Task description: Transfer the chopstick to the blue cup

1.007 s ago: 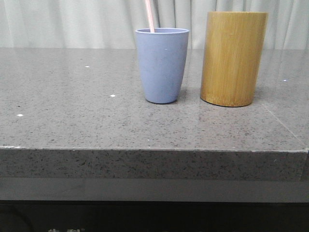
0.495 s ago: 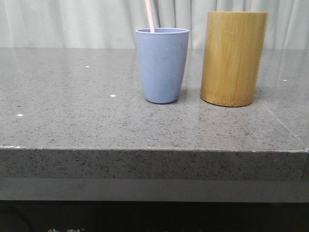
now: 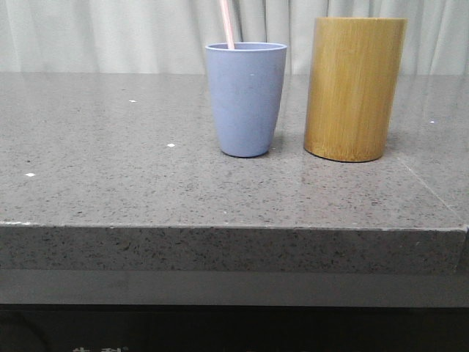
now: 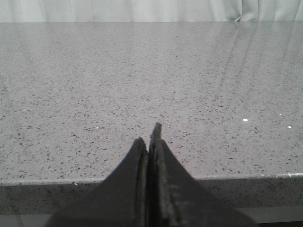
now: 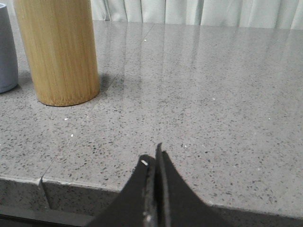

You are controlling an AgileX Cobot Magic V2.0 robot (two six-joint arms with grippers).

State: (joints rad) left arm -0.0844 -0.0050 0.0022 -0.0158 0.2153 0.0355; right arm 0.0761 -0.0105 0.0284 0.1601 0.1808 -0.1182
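Note:
The blue cup stands upright on the grey stone table. A pale pink chopstick sticks up out of the cup and leans a little to the left. The cup's edge also shows in the right wrist view. My left gripper is shut and empty over the table's near edge, away from the cups. My right gripper is shut and empty over the near edge, apart from both cups. Neither gripper shows in the front view.
A tall yellow-brown bamboo cylinder stands just right of the blue cup and also shows in the right wrist view. A pale curtain hangs behind the table. The table's front edge runs across the front view.

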